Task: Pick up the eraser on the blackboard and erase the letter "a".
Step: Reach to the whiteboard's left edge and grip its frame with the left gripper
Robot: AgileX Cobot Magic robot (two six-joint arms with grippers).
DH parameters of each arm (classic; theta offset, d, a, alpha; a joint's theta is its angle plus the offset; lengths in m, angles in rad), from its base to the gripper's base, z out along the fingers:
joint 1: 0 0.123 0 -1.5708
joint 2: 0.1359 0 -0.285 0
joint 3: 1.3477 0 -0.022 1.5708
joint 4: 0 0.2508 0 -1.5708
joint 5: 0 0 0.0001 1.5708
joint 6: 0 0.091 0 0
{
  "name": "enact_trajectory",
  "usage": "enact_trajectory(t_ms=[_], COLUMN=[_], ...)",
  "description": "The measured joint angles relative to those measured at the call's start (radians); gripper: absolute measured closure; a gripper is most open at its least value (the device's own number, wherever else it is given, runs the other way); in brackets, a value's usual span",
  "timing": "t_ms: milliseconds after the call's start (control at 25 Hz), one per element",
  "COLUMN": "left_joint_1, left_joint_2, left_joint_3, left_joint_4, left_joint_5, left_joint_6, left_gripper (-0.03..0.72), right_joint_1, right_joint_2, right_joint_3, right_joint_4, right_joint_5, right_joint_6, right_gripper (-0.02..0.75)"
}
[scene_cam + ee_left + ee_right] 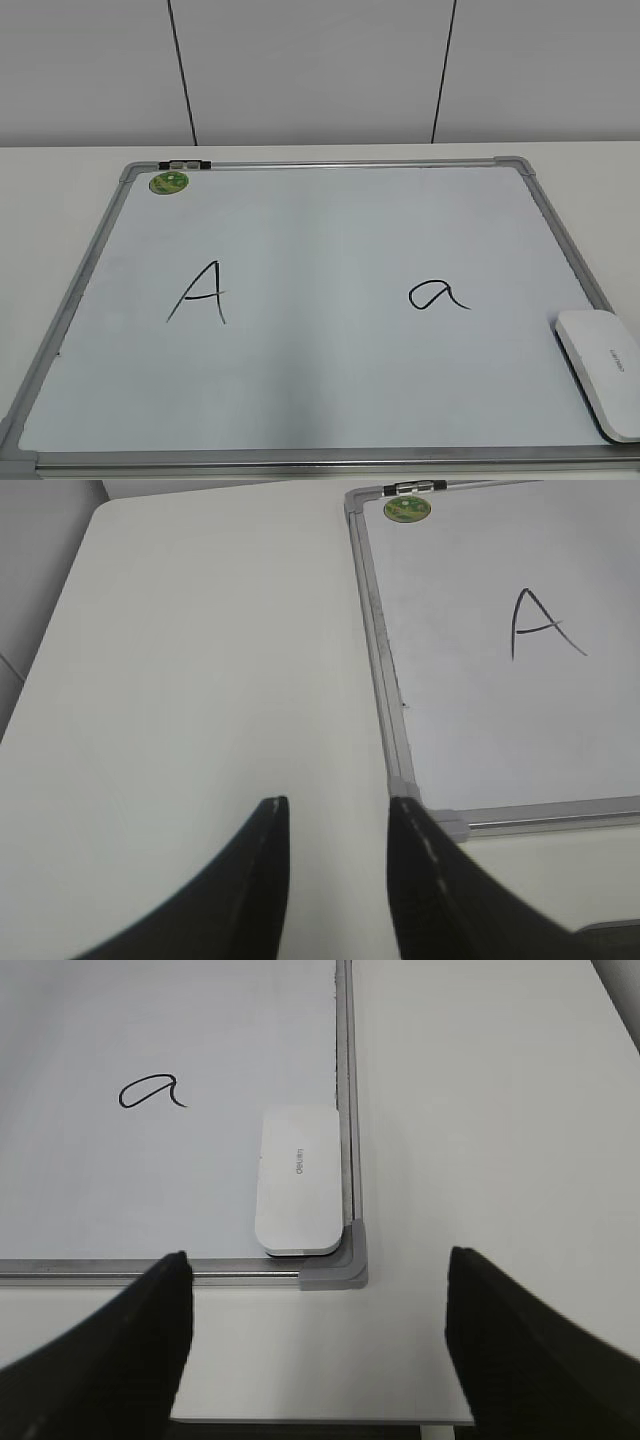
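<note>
Table: white, flat surface bearing all items; its left edge shows in the left wrist view, its near edge in the right wrist view.

Blackboard: large white board in a grey metal frame, lying flat on the table. Rounded grey corner caps.

Right gripper: dark fingers spread wide apart, nothing between them, hovering over the table just off the board's near right corner.

Left gripper: dark fingers parted by a narrow gap, holding nothing, over the bare table beside the board's near left corner.

Eraser: white rounded block, dark underside, tiny grey lettering on top. Lies on the board in its near right corner, long side against the right frame rail.

Capital "A": black marker, left half of board.

Letter "a": black cursive, intact, right half of board, left of and beyond the eraser, apart from it.

Green sticker: round, far left corner, just below a small clip on the frame.
</note>
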Motion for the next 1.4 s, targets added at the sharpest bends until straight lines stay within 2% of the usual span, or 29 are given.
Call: enact_trajectory(t_ms=[1400], left_joint_1=[0.0], left_joint_2=[0.0], left_joint_3=[0.0], left_joint_4=[0.0], left_joint_5=[0.0], left_joint_6=[0.0], left_gripper=[0.44], right_joint_1=[0.0], right_joint_2=[0.0], right_joint_3=[0.0], right_joint_4=[0.0], right_joint_5=[0.0], right_joint_6=[0.0], right_gripper=[0.152])
